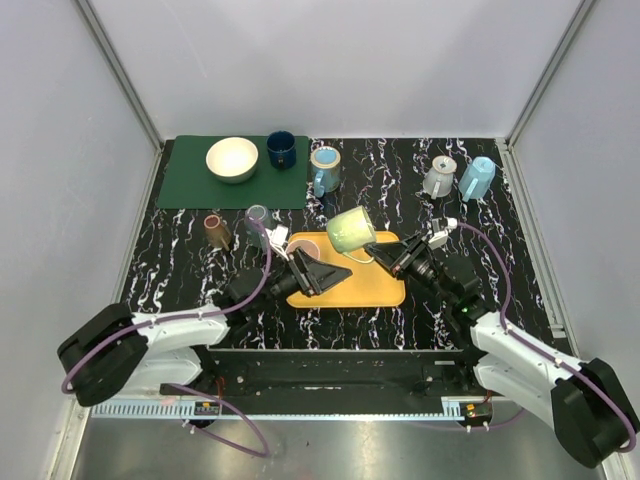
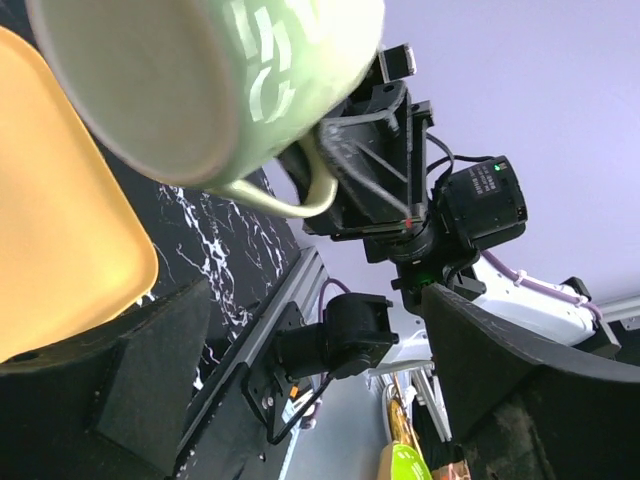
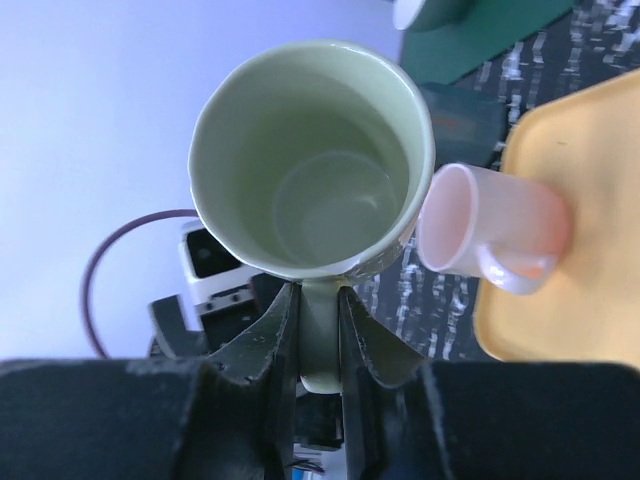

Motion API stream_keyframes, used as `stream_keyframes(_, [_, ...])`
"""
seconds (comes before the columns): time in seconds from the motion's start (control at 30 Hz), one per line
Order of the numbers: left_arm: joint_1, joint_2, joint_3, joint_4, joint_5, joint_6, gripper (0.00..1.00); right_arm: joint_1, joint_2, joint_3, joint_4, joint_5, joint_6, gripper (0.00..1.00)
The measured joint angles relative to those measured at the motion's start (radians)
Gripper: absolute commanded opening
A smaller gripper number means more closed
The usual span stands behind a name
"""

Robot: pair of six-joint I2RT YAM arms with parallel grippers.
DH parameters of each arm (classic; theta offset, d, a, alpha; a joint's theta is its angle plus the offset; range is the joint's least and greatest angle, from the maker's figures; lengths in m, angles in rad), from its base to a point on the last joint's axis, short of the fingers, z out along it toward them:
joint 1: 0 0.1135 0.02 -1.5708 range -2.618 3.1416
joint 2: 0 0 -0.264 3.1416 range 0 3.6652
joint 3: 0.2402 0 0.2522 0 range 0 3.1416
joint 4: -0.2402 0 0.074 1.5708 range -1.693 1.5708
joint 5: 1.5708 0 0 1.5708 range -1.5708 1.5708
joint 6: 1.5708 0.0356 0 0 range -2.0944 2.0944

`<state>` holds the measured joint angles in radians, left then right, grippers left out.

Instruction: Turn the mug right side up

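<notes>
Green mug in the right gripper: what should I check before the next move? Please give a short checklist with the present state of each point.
1. Grip: the right gripper is shut on the handle of the green mug: ok.
2. Mug is off the yellow tray, in the air: ok.
3. Mug upright: it is tilted, with its mouth toward the right wrist camera: not ok.
4. Free spot on the tray: the pink mug lies on its side at one end and the rest is bare: ok.
5. Left gripper out of the path: it is open and close beneath the mug: not ok.
</notes>
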<state>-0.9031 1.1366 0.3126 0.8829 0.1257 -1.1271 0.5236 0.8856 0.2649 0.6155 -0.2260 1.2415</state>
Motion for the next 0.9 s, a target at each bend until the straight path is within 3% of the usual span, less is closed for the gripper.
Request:
stream_keyframes(0.13, [0.000,0.112,0.016,0.133,0.029,-0.027,0.77,0.000,0.012,0.000,0.109,-0.029,0.045,0.00])
stream_keyframes(0.33, [-0.001,0.256,0.057,0.284,0.060,-0.084,0.74,0.000,0.008,0.000,0.158,-0.065,0.073,0.00])
stream_keyframes(0.9, [0.027,0.278,0.154,0.338,0.062,-0.079,0.63,-0.009,-0.050,0.007,0.157,-0.101,0.077,0.00])
